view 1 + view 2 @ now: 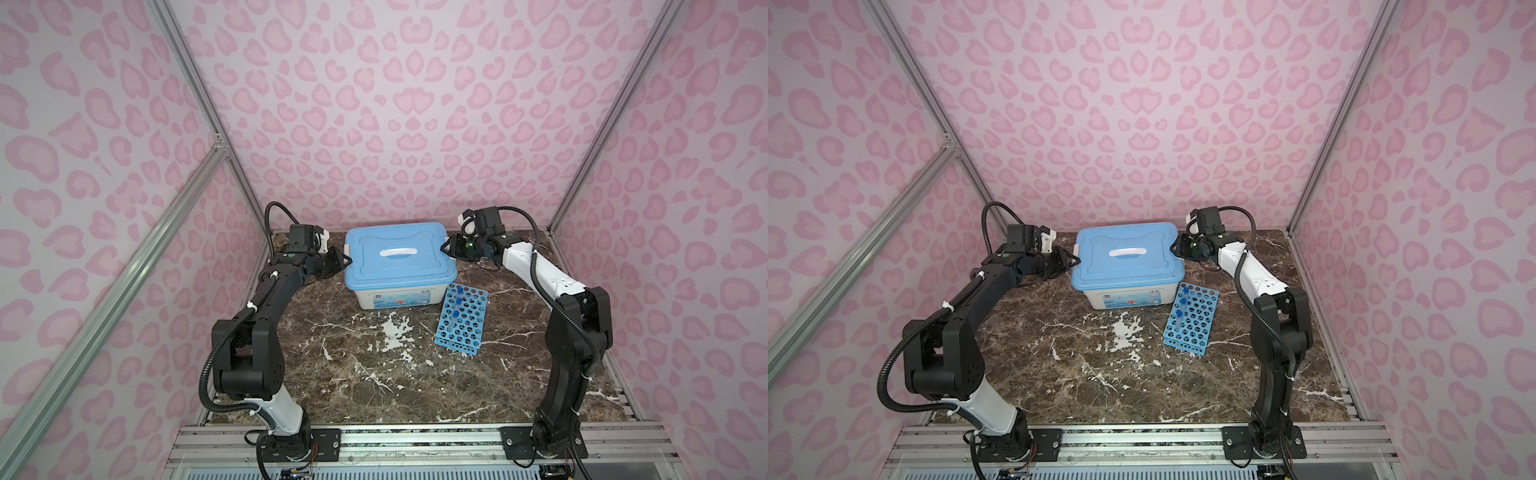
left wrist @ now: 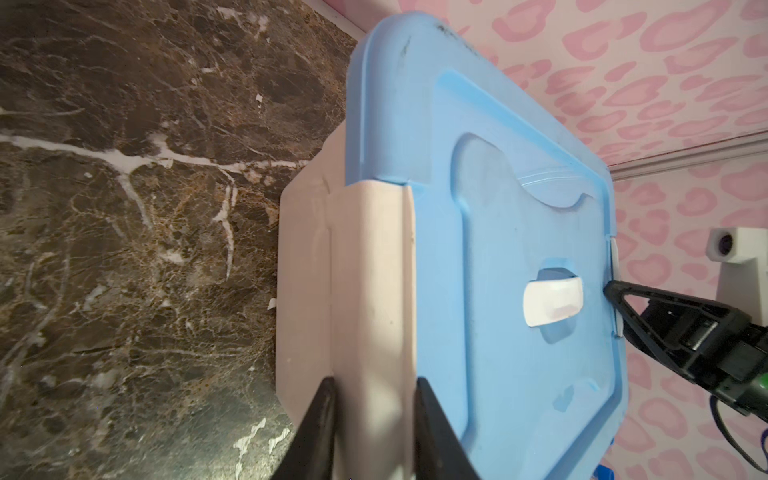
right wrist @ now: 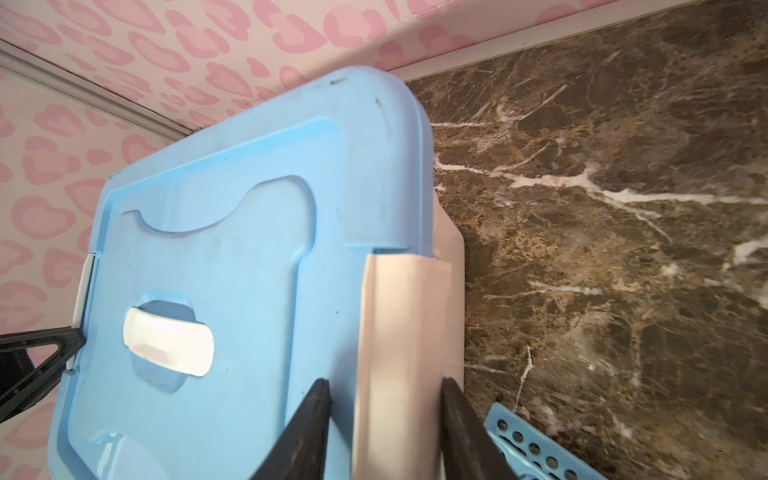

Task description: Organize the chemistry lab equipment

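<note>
The rack [image 1: 461, 322], blue and full of holes, is seen standing on the marble table [image 1: 374, 386], right of the middle, and three blue-capped tubes [image 1: 456, 314] are carried in the holes along its left edge. Just behind it, close by its far corner, the white box [image 1: 365, 297] is found, shut under a blue lid [image 1: 419, 266] with a white handle [image 1: 397, 252] laid flat in the centre. And over to the sides of that box: the left claw [image 1: 348, 261] is held level at the left clip [image 2: 370, 270], and its fingers [image 2: 324, 415] are shown narrow, closed on the clip's two edges. Opposite, the right claw [image 1: 444, 246] is set astride the right clip [image 3: 405, 311]; a sliver of blue lid is left showing between one finger and the clip, so the jaws are read as open, not yet gripping. Furthest back, the pink spotted wall [image 1: 395, 124] is seen rising behind the box.
</note>
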You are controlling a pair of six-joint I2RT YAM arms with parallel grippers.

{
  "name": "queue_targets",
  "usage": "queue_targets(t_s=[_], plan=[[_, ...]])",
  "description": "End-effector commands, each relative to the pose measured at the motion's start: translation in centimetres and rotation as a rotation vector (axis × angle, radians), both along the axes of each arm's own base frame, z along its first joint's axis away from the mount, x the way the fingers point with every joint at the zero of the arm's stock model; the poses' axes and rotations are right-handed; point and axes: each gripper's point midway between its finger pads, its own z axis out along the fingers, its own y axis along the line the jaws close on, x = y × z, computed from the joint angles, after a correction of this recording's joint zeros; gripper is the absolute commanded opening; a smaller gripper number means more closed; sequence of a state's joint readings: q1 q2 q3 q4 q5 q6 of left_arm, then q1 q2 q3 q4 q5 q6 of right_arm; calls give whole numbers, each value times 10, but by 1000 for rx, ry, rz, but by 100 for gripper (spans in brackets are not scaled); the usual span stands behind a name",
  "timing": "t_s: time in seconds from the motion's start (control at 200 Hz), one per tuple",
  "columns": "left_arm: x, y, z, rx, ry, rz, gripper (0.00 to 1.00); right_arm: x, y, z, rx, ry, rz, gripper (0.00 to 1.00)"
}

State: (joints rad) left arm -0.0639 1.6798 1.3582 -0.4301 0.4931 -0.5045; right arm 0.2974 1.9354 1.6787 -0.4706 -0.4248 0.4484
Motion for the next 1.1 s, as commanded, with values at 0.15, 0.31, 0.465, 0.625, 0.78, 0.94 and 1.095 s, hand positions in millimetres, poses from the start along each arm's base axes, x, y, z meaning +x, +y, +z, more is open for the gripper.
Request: queue_targets(t_s=[0.15, 0.31, 0.465, 0.625, 0.78, 0.94, 1.095], plan=[[5, -31, 23, -21, -58, -114, 26, -10, 25, -4, -11, 11, 107, 40], [7, -34, 21, -3, -44, -113, 31, -10, 28, -5, -16, 12, 107, 41], [8, -30, 26, 19, -55, -90, 43, -10, 26, -2, -25, 7, 100, 44], [8, -25, 32, 44, -59, -72, 55, -11, 17, 4, -47, -8, 77, 57], [6, -18, 39, 78, -76, -45, 66, -10, 1, 17, -47, -46, 38, 68], [3, -4, 54, 144, -125, 5, 97, -9, -27, 35, -47, -94, -22, 74], [-1, 15, 65, 211, -168, 64, 98, -11, -58, 56, -76, -160, -78, 78]])
